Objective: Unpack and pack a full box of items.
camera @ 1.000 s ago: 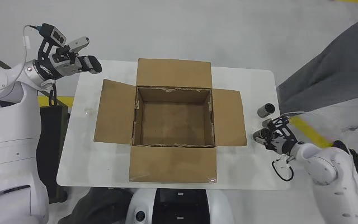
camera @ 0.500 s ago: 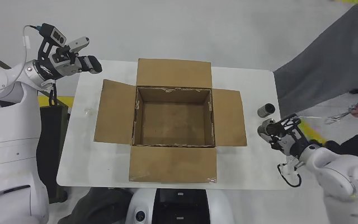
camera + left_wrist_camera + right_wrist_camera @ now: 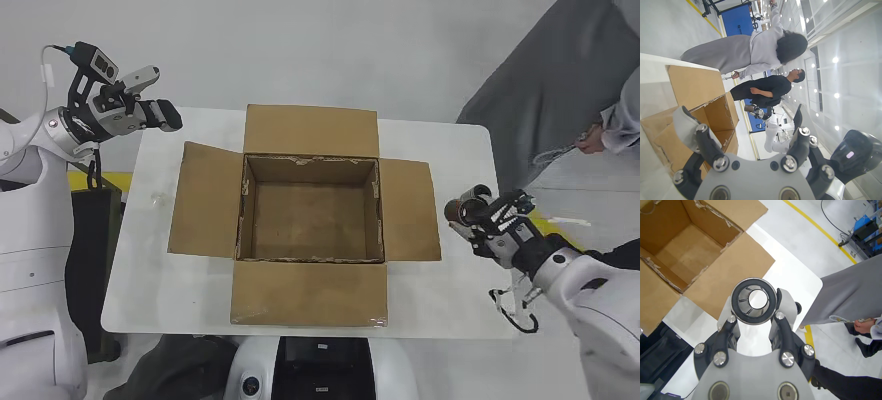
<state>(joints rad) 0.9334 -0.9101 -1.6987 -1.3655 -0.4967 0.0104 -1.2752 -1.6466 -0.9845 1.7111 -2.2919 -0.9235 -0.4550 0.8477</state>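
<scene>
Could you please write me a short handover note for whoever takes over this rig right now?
Left claw: open and empty, at the table's far left corner.
Right claw: shut on a hollow metal cylinder, held over the table just right of the cardboard box.
Box: mid-table, all four flaps spread, nothing inside.
A second cylinder lies on the table beside the right claw.
Done: box unpacked, one cylinder picked up.
Left: place the held cylinder in the box, then likely the second one.
</scene>
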